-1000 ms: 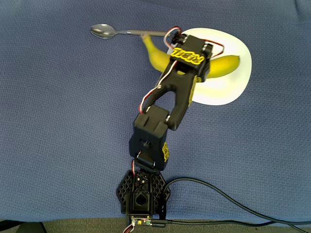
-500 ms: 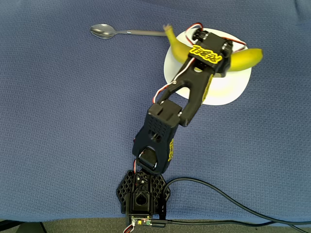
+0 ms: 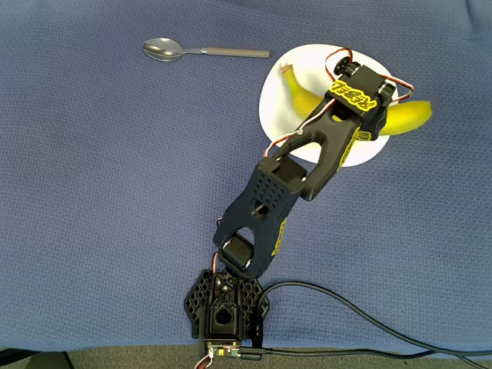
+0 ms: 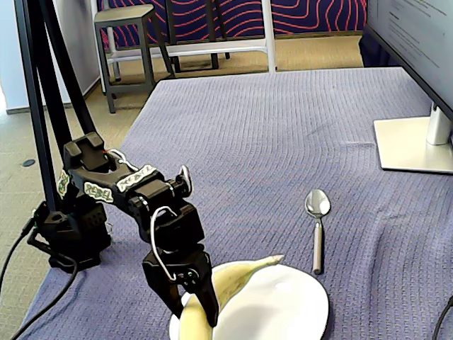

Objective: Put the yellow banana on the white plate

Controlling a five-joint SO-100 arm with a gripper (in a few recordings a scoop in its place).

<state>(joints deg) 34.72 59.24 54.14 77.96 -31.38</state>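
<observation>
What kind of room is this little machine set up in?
Probably an office or workroom: a monitor stand sits on the cloth-covered table, stools stand behind, and the arm's hand holds a banana over a plate.

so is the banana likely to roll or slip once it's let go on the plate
The banana is curved, so it probably settles rather than rolls. Its right end overhangs the plate rim in the overhead view, so it might tip or slide off the glossy surface. The gripper looks clamped mid-length.

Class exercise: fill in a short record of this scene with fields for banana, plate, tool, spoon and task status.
banana: yellow banana held above the white plate, dark end past the rim in the overhead view
tool: tool shut on the banana's middle
spoon: spoon on the blue cloth, beside the plate
task status: banana not yet released
</observation>
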